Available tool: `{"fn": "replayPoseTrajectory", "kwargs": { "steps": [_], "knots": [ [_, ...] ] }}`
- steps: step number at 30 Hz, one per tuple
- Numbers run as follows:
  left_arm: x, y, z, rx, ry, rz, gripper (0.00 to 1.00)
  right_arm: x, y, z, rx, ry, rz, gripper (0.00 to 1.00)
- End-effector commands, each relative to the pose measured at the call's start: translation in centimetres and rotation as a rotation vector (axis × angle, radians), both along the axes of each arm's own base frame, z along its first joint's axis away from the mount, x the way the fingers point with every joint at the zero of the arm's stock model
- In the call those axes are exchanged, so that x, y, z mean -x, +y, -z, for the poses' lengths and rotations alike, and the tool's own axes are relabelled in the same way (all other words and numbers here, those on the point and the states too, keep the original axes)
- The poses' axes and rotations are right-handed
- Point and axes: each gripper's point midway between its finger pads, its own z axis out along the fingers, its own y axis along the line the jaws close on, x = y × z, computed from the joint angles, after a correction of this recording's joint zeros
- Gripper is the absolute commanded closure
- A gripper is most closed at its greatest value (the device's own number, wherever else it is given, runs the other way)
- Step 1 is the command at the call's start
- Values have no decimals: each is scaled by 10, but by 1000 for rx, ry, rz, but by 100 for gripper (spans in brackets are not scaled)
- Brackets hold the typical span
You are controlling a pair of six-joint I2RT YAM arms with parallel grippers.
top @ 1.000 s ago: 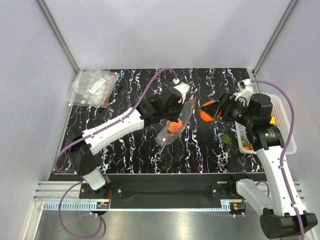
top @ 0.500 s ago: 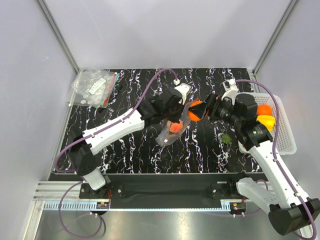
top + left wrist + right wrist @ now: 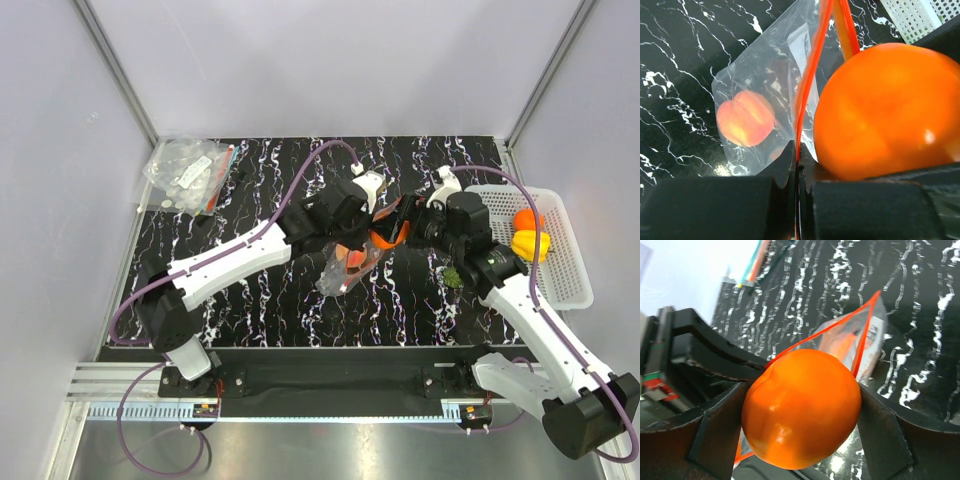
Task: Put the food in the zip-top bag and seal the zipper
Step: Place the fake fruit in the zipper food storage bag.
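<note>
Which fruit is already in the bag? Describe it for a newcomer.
Mid-table on the black marbled top, the left gripper pinches a clear zip-top bag by its red-orange strip. Inside lies one peach-pink fruit, paler than the orange fruit the right gripper holds at the mouth.

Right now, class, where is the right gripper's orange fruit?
Top view: the orange fruit is mid-table, in the right gripper, at the mouth of the zip-top bag the left gripper pinches.

It's a robotics lab test cell: plain white panels (image 3: 330, 60) on aluminium posts (image 3: 118, 72) wall in a black marble-patterned tabletop (image 3: 260, 310), and the left arm (image 3: 225, 262) and right arm (image 3: 535, 325), trailing purple cable (image 3: 122, 312), are bolted to a metal rail (image 3: 110, 385).
</note>
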Motion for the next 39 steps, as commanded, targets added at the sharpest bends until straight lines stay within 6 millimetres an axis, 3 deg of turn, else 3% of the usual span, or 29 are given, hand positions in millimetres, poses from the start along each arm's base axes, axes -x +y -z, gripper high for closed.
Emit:
{"fn": "replayPoseTrajectory", "kwargs": {
  "steps": [1, 9, 15, 19, 35, 36, 37, 39],
  "knots": [
    [-1, -10, -13, 64, -29, 5, 100, -5, -9, 7, 70, -16, 57, 52],
    [-6, -1, -25, 43, -65, -25, 100, 5, -3, 24, 153, 7, 28, 50],
    [-7, 0, -27, 42, -68, -26, 100, 9, 7, 26, 203, 6, 4, 40],
    [-6, -2, -28, 52, -60, -16, 100, 8, 9, 22, 198, 1, 8, 13],
    [-13, 3, -37, 85, -42, -11, 100, 10, 8, -6, 141, 19, 53, 14],
    [-13, 3, -38, 89, -40, -10, 100, 11, 13, -4, 139, 32, 26, 5],
    [-12, 2, -40, 98, -38, -4, 100, 10, 14, -2, 141, 38, 23, 2],
    [-11, 0, -41, 109, -29, 4, 100, 7, 17, 2, 146, 45, 18, 5]
  ]
}}
